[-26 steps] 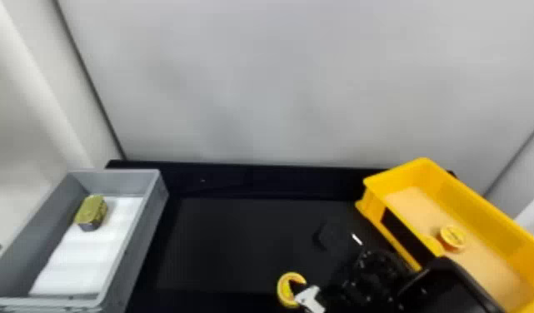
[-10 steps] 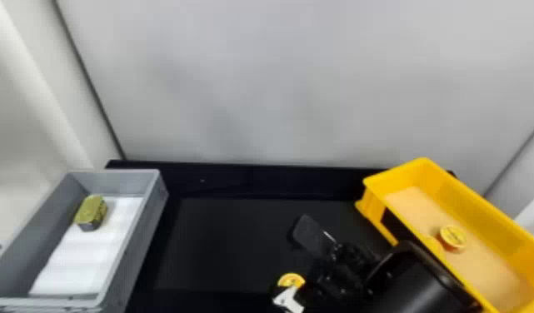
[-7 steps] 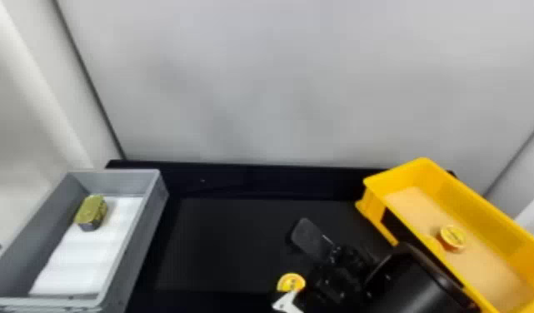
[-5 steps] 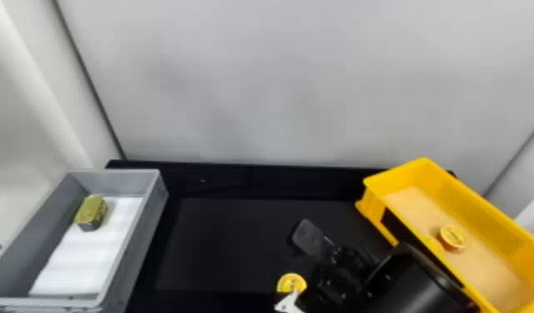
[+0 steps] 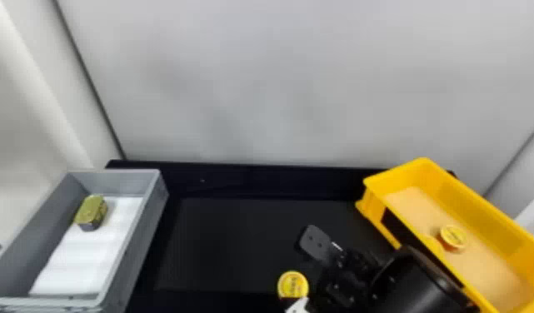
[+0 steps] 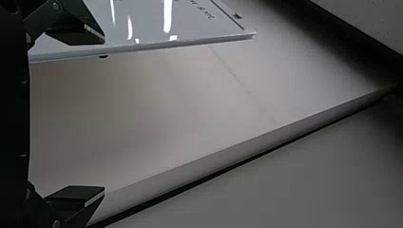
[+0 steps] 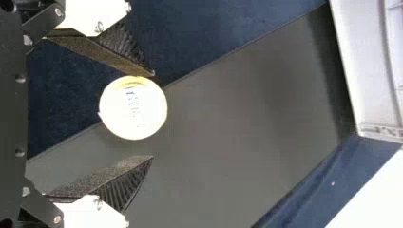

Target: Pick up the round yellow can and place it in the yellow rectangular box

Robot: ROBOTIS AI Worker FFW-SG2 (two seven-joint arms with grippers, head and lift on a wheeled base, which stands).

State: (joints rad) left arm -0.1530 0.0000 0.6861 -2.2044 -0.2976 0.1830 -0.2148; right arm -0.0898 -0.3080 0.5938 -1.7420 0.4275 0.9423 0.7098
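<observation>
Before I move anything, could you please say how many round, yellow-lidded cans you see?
2: one round yellow can by the black right tool, another inside the yellow rectangular box; the black right arm may hide more.

There's room to pass over the desk point(image 5: 220, 241) between the walled gray bin point(image 5: 144, 233) and yellow rectangular box point(image 5: 465, 208), but the right arm point(image 5: 420, 283) blocks the near right.

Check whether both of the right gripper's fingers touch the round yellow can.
No, the right gripper is open, with a plain gap between one finger and the round yellow can.
</observation>
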